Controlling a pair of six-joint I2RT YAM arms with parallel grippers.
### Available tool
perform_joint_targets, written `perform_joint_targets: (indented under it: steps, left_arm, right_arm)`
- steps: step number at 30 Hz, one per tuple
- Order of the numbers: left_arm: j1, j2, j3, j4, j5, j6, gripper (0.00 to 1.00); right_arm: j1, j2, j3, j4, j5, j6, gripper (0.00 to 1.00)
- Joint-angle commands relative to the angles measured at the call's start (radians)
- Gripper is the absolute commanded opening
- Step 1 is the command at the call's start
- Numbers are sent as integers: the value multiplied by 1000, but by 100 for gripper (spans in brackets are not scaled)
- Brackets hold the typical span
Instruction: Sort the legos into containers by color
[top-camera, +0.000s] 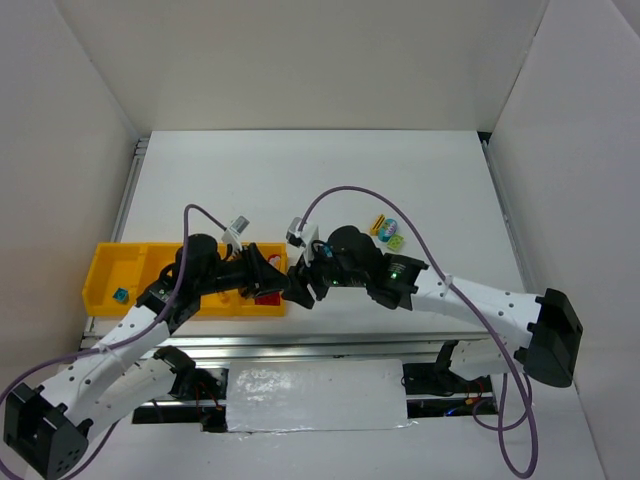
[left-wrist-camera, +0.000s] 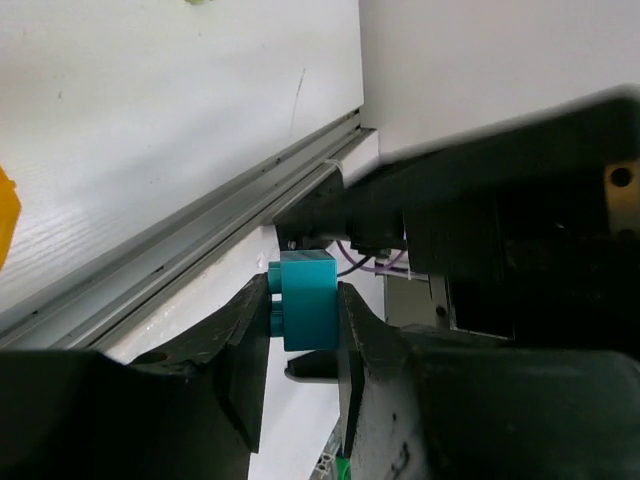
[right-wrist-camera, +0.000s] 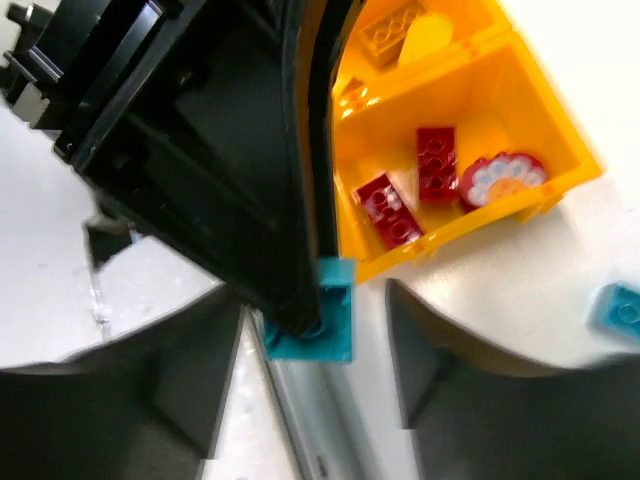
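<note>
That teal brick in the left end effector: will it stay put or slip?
Probably stiff: the teal brick shows square edges in the left end effector. Likely light, being smaller than the fingers. Smooth plastic, held right at their tips, so it might pivot or slip.

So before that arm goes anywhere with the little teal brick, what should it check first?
1. Left jaws clamped on the teal brick: ok, it is pinched from both sides.
2. Right jaws clear of it: ok, gaps show on either side in the right wrist view.
3. Teal compartment known: ok, a teal piece lies in the yellow tray's leftmost compartment in the top view.
4. Wrong compartment avoided: ok, the red bricks mark the end compartment beside the jaws as red.
5. Room for the arms to separate: cannot tell, they overlap from above.
</note>
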Motion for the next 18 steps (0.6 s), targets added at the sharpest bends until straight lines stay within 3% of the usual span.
perform_joint_targets:
  steps: [1,2,3,5,9,13,15,17,18]
  left_arm:
    - [-18,-20,63,11,4,52,0]
    - [-17,-33,83,-12,-19,61,0]
    - [-15,-34,103,-92,-96,79,0]
    - [3,-30,175,-201,-196,142,0]
    - [124,15,319,-525,-576,220,0]
    - [311,87,403,-663,-840,271,0]
    - [405,130,424,-687,-895,297,0]
    - [573,225,448,-691,-956,357,0]
    - [574,225,448,-688,-979,357,0]
  right_arm:
    - [4,-12,23,111,3,22,69]
    - [4,-18,15,122,12,27,91]
    - [4,-28,-2,123,34,33,100]
    - [5,-41,-16,120,67,42,100]
    - [3,-96,-83,106,156,67,100]
    - [0,-172,-148,100,198,82,100]
    - [0,-215,-177,93,226,94,100]
    - [0,-251,-191,73,233,102,100]
    - [0,-260,-197,68,233,103,100]
